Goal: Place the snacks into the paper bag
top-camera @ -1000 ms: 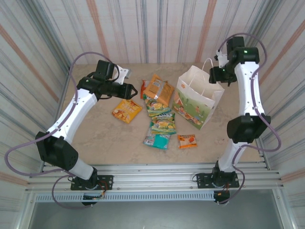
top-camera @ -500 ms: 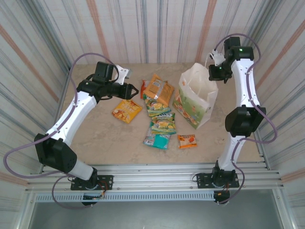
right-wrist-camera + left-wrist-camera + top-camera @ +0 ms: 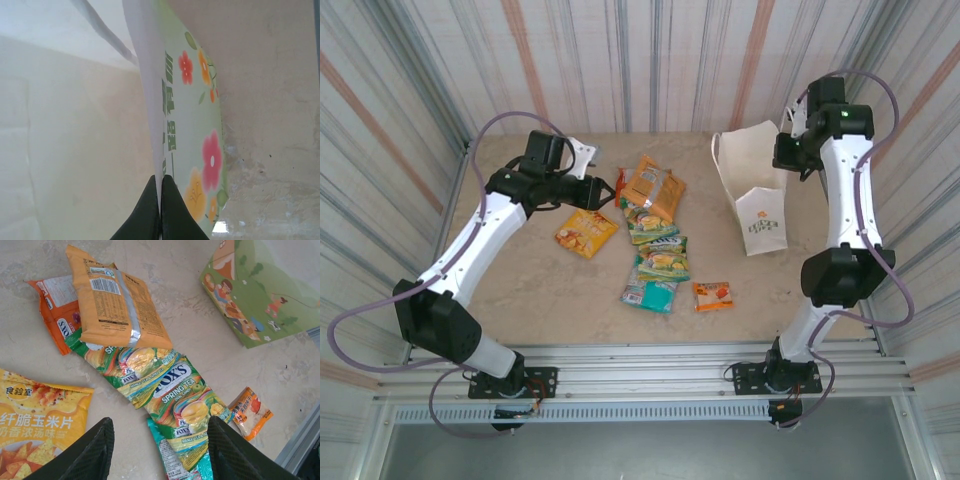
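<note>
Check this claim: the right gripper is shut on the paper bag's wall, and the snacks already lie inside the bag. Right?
No: the snacks lie on the table, outside the paper bag, as the top external view shows. The right gripper is shut on its wall.

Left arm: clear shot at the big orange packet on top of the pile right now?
Probably yes. The left claw hangs open close to the pile, the orange packet lies on top uncovered, and the paper bag stands apart.

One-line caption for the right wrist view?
Right claw shut on one wall of the flower-printed paper bag.
</note>
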